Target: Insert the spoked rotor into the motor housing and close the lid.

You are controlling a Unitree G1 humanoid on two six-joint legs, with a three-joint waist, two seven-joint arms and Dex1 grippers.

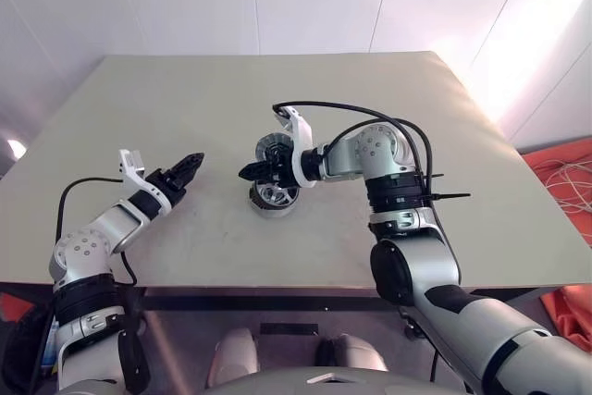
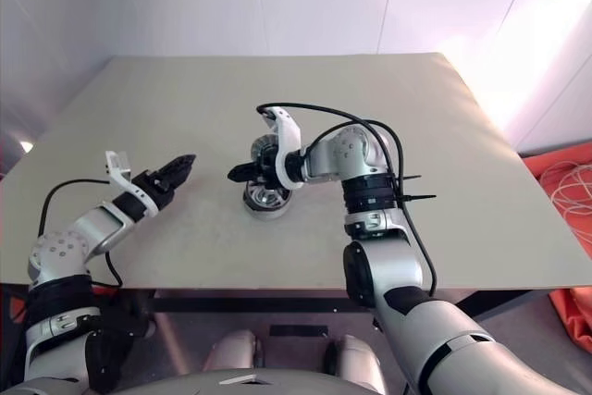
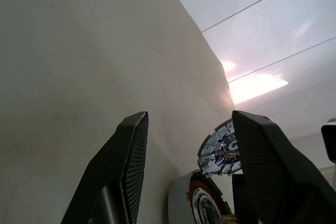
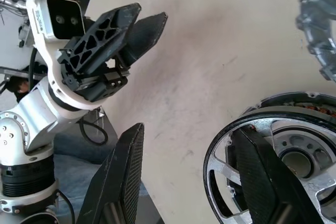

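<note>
- Beige table (image 1: 370, 228) is seen under white walls.
- The motor housing (image 1: 274, 197) is set near the table's centre, the spoked rotor (image 4: 294, 161) seated inside; the lid (image 1: 275, 148) is raised at twelve o'clock.
- The right gripper (image 1: 248, 172), fingers apart, is held just above the housing.
- The left gripper (image 1: 192, 163), fingers spread and empty, is held apart at nine o'clock.

Silver-grey arms with black joint bands. White wrist brackets carry black ribbed fingers (image 4: 127, 173). Black cables loop off both forearms.
</note>
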